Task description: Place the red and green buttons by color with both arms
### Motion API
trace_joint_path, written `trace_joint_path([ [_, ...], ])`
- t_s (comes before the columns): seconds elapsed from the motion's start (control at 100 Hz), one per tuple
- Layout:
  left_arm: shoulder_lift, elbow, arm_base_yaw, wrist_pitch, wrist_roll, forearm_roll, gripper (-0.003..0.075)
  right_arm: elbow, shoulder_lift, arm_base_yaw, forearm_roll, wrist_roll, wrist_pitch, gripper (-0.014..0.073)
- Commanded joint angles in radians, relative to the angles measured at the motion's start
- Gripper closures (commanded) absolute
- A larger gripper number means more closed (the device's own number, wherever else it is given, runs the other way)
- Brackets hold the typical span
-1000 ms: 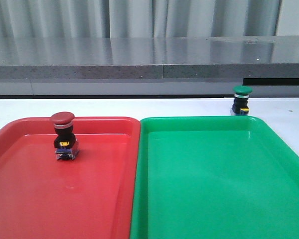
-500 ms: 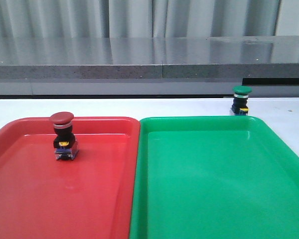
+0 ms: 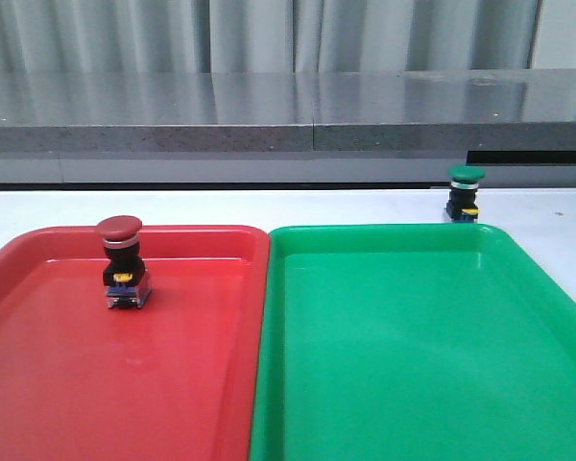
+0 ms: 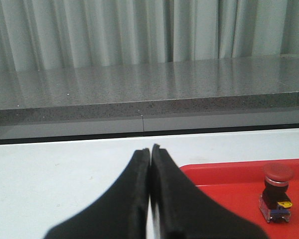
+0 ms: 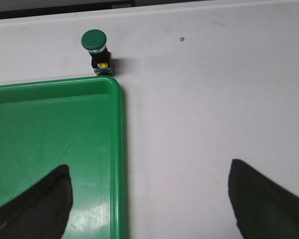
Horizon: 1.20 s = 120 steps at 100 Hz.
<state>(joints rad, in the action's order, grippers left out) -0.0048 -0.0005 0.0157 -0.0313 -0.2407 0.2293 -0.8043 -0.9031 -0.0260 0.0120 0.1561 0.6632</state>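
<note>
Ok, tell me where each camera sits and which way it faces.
Front: looks forward, level over red tray and green tray; no arm shows.
Left wrist: low, facing the far counter; left gripper shut, red button in the red tray.
Right wrist: high, looking down; right gripper open, green button on the table beyond the green tray's corner.
Front shares each button.

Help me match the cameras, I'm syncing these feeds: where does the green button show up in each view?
Front view: green button upright on the white table, just behind the green tray's far right corner.
Left wrist view: not in it.
Right wrist view: green button on the table, just outside the green tray's corner.
Shared landmark: that green tray corner.
</note>
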Motion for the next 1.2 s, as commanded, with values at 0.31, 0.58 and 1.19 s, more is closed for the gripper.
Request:
trace_joint_path([
  [0.31, -0.034, 0.028, 0.0, 0.076, -0.002, -0.005, 0.0739, -0.349, -0.39, -0.072, -0.004, -0.036, -0.107, -0.0039],
  [0.58, -0.034, 0.028, 0.0, 0.076, -0.002, -0.005, 0.0739, -0.552, -0.652, -0.099, -0.004, -0.041, -0.103, -0.0039],
  [1.19, -0.034, 0.028, 0.0, 0.076, -0.002, -0.005, 0.0739, -0.798, -1.029, -0.099, -0.004, -0.041, -0.105, -0.0039],
])
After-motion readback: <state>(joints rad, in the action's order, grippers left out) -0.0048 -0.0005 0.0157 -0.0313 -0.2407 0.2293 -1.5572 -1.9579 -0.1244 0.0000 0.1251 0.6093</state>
